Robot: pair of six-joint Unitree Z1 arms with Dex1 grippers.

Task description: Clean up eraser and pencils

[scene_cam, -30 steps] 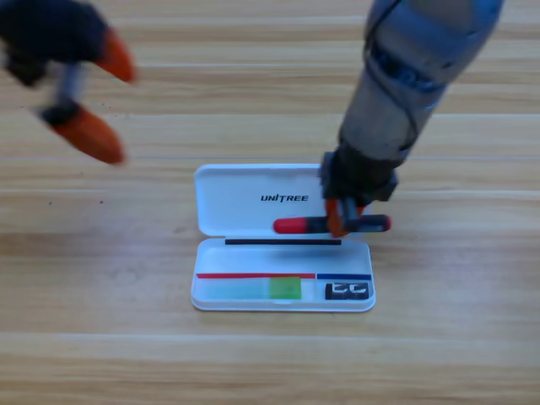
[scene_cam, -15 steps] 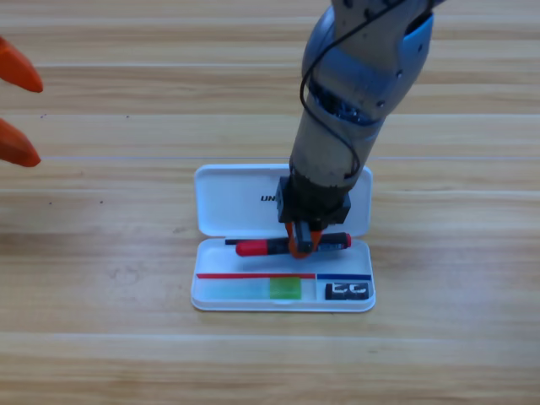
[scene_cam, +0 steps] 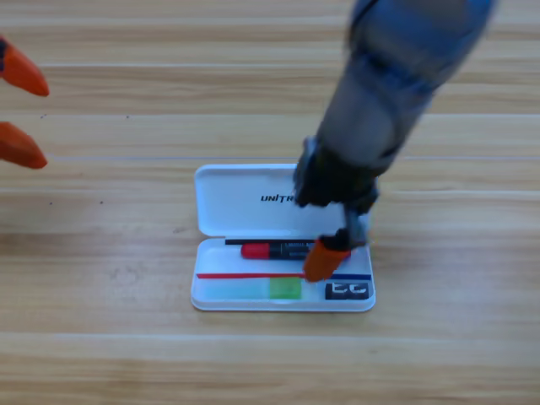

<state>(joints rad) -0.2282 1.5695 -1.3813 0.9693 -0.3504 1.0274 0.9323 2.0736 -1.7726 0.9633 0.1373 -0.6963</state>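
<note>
Red pencil (scene_cam: 283, 250) in case (scene_cam: 228, 202), lying left-right, red end left.
Right gripper (scene_cam: 329, 253) at its black end, finger grip unclear; left gripper (scene_cam: 17, 110) spread, empty.

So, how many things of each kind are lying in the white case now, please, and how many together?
Pencils: 1, the red-and-black pencil
Erasers: 2, the green eraser and the black-and-white eraser
Total: 3, all in the case. The right gripper is over the red pencil's end; the left gripper waits at the left edge.
</note>
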